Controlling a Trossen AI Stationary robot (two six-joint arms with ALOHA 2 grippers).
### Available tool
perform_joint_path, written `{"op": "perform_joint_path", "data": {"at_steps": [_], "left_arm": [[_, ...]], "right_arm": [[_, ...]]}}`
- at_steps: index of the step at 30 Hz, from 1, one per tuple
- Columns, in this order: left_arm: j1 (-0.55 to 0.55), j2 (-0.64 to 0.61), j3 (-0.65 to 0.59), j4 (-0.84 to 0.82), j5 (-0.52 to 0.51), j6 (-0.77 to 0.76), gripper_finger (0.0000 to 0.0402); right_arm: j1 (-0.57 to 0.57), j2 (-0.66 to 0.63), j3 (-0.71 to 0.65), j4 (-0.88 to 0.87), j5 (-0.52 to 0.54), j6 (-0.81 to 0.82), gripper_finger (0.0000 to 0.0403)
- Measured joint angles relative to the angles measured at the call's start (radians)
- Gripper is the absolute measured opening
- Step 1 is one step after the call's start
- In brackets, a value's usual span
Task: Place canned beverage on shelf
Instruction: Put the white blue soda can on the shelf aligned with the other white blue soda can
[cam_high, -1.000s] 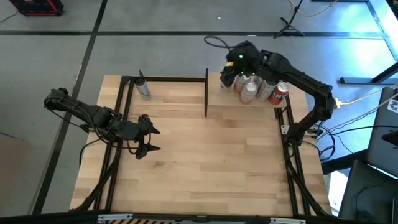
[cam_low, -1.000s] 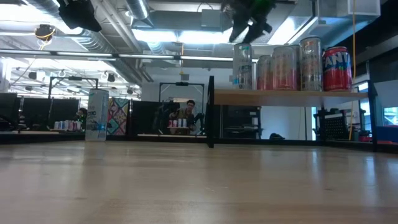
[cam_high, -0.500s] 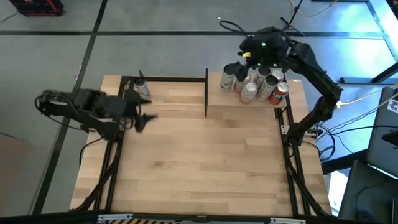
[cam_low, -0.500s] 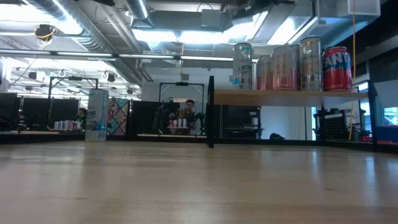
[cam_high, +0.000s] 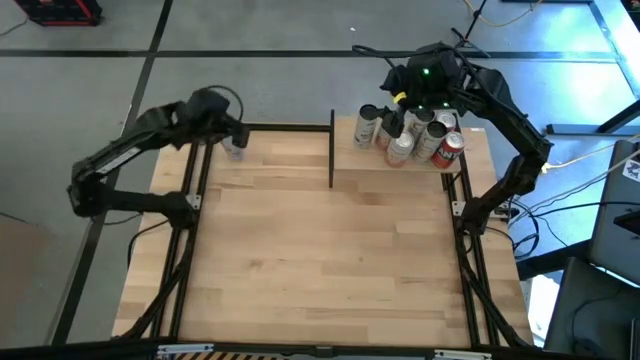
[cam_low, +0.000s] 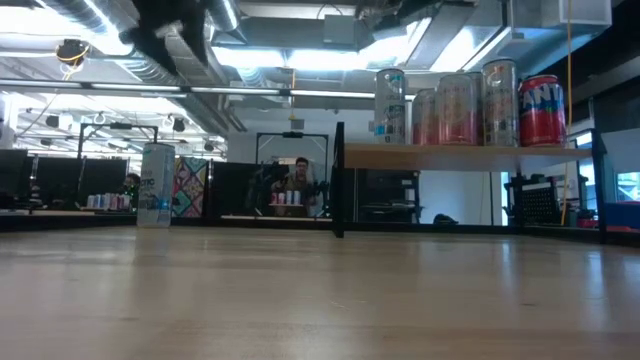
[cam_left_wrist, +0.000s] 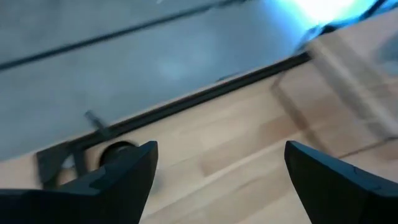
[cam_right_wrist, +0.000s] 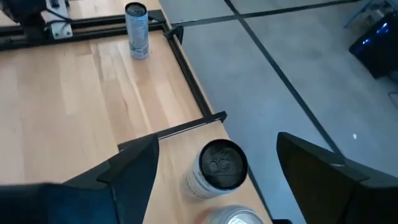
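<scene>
A slim silver can (cam_high: 234, 149) stands upright on the tabletop in its far left corner, also seen in the low view (cam_low: 157, 186) and the right wrist view (cam_right_wrist: 137, 30). My left gripper (cam_high: 232, 132) hangs open above and just short of it; the can's dark top (cam_left_wrist: 118, 152) shows beyond the left finger. The shelf (cam_high: 345, 160) (cam_low: 460, 156) at the far right carries several upright cans. My right gripper (cam_high: 398, 104) hovers open above them, over a white can (cam_right_wrist: 216, 168).
A red can (cam_low: 541, 110) stands at the shelf's right end. Black frame bars (cam_high: 280, 127) run along the table's far edge, and a black post (cam_high: 331, 148) stands at the shelf's left side. The wide plank tabletop (cam_high: 320, 260) lies in front.
My left gripper has swung from the table's left middle toward the far left corner, rising and turning, and now hangs over the lone can. My right gripper has risen from just above the shelf's cans and then held still. The cans have not moved.
</scene>
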Motion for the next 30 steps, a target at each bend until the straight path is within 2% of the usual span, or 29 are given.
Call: {"op": "perform_joint_path", "data": {"at_steps": [6, 11, 15, 19, 22, 30], "left_arm": [[0.218, 0.134, 0.000, -0.064, 0.097, 0.084, 0.0339], [0.335, 0.222, 0.000, -0.122, 0.110, 0.170, 0.0339], [0.393, 0.275, 0.000, -0.131, 0.123, 0.231, 0.0339], [0.446, 0.313, 0.000, -0.128, 0.192, 0.289, 0.0339], [0.475, 0.329, 0.000, -0.133, 0.179, 0.326, 0.0339], [0.514, 0.378, 0.000, -0.130, 0.251, 0.382, 0.0339]], "right_arm": [[0.000, 0.002, 0.000, -0.002, -0.005, -0.025, 0.0312], [0.000, 0.002, 0.000, -0.027, -0.036, -0.025, 0.0312], [0.000, 0.002, 0.000, -0.038, -0.038, -0.021, 0.0312], [0.000, 0.002, 0.000, -0.036, -0.073, -0.020, 0.0312], [0.000, 0.002, 0.000, -0.036, -0.078, -0.019, 0.0312], [0.000, 0.003, -0.001, -0.036, -0.079, -0.017, 0.0312]]}}
